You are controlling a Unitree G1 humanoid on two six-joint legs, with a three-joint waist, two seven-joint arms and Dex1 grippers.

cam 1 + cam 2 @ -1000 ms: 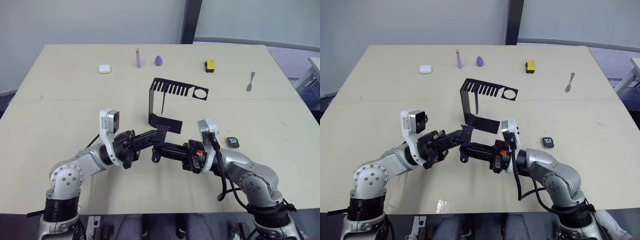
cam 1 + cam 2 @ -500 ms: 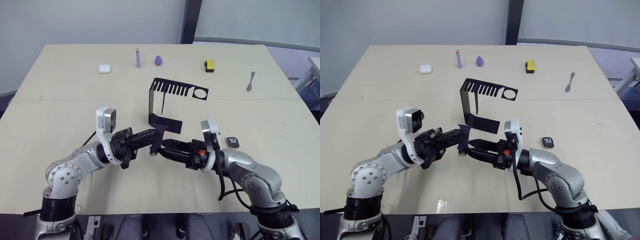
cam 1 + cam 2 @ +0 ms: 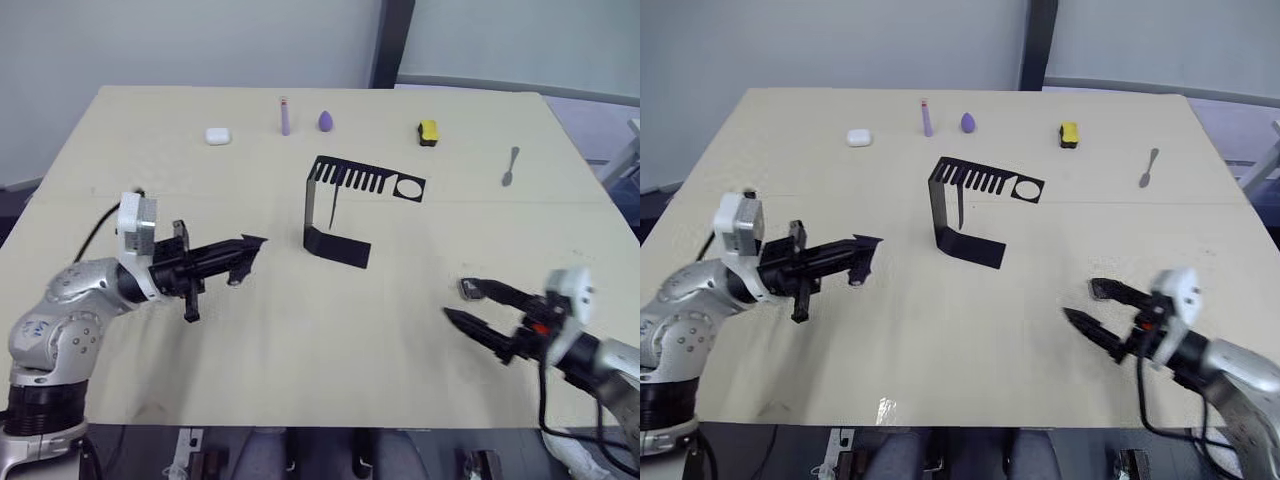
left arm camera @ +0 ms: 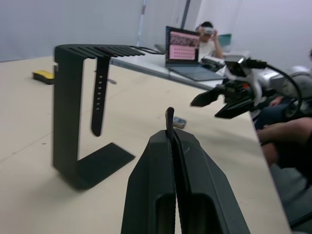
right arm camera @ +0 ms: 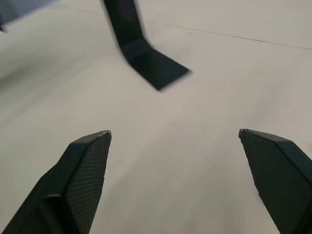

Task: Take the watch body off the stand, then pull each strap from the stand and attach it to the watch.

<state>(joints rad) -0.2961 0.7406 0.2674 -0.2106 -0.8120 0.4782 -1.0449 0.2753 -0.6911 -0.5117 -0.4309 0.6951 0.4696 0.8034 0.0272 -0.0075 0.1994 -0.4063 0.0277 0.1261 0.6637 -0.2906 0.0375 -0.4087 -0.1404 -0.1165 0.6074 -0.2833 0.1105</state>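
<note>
Both arms have swung apart from their meeting by the stand: the left gripper is pinched on a strap, while the right gripper gapes empty beside the watch on the table. One strap still hangs, so the joining seems unfinished.

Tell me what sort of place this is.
Probably an office or lab set up for robot trials: a plain table with small test items laid out, an open laptop on a desk behind, and a seated person nearby.
</note>
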